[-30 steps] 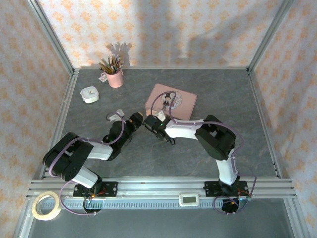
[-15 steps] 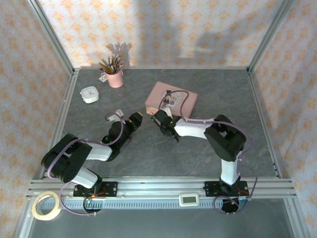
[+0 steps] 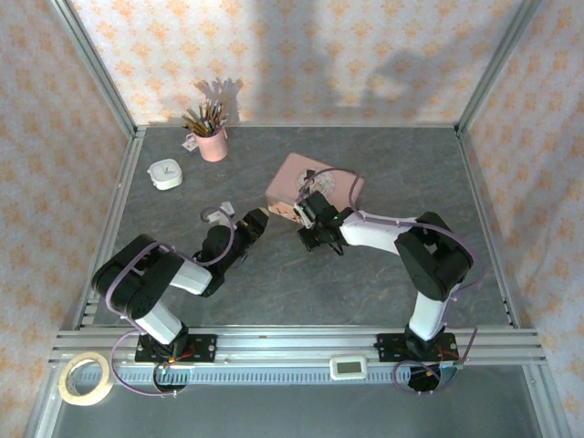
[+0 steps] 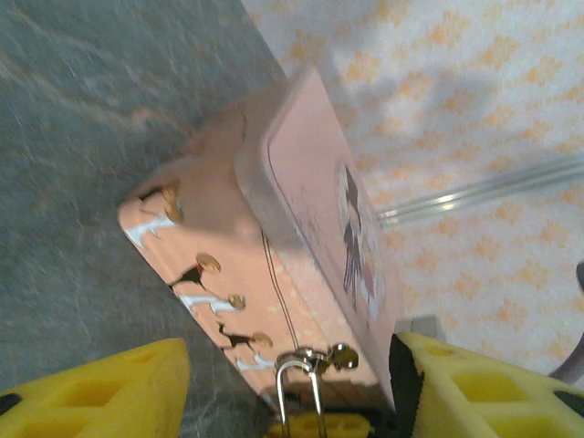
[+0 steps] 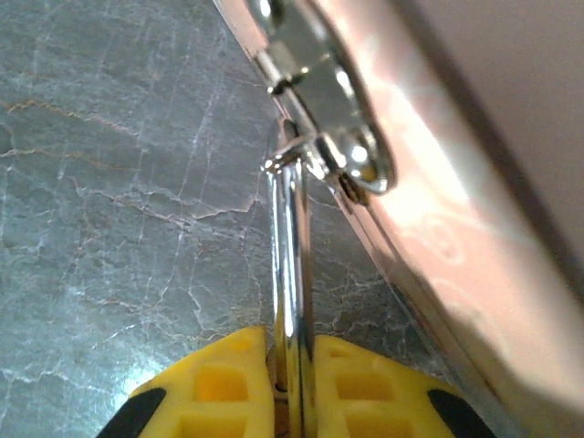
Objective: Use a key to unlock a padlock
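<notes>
The padlock hangs by its thin silvery shackle (image 4: 297, 383) from the clasp (image 5: 333, 146) on the front of the pink tin (image 3: 287, 178). In the right wrist view my right gripper (image 5: 290, 342) is shut on that shackle (image 5: 290, 265), and the lock's body is hidden behind the yellow fingers. From above, the right gripper (image 3: 301, 212) sits at the tin's near edge. My left gripper (image 4: 287, 349) stands open, its yellow fingers (image 4: 100, 392) wide apart and short of the hanging padlock. Seen from above, the left gripper (image 3: 258, 219) lies just left of the tin. The key is out of view.
A pink cup of pencils (image 3: 213, 139) and a small white round box (image 3: 165, 173) stand at the back left. The tin (image 4: 301, 182) rests on the grey stone-look table (image 3: 392, 173). A tape roll (image 3: 84, 379) lies outside the frame rail (image 3: 301, 345) at the near left.
My right gripper has stayed at the tin's front edge and closed on the shackle. The left gripper's fingers have narrowed a little and edged towards the tin.
</notes>
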{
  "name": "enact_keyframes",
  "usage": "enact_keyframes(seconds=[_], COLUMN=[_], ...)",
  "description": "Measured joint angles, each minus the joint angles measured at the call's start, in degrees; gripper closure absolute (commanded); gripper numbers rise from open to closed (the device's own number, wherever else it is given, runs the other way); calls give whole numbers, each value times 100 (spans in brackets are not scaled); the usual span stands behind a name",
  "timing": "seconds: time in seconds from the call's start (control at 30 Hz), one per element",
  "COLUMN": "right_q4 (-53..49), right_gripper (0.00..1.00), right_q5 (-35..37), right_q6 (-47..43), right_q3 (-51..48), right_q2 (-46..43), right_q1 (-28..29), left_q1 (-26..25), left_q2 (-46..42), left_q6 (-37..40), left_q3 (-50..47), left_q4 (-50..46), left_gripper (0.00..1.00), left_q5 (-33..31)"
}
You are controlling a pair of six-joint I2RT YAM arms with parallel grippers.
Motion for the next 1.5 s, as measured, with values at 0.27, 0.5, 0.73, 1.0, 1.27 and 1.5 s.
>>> enact_keyframes(seconds=[0.27, 0.5, 0.73, 1.0, 1.27, 1.5], right_q4=[-42, -87, -162, -175, -175, -57], right_gripper=[100, 100, 100, 100, 100, 100], right_q5=[-1412, -2468, -3206, -3558, -3818, -3858], right_q6=[-306, -319, -293, -125, 234, 568], right_q3=[61, 155, 155, 155, 155, 155], right_q2=[13, 162, 229, 192, 61, -63], right_q1=[-667, -802, -844, -955, -1029, -1003], left_q1=[-564, -874, -894, -922, -931, -931], left_q2=[1298, 2026, 2138, 2140, 2140, 2153], left_q6=[-457, -695, -730, -732, -734, -739], left_q3=[166, 575, 804, 841, 861, 852], left_q4=[1325, 1777, 1768, 1738, 1729, 1733], left_gripper=[50, 52, 52, 58, 52, 52], left_q5=[153, 120, 4, -83, -116, -181])
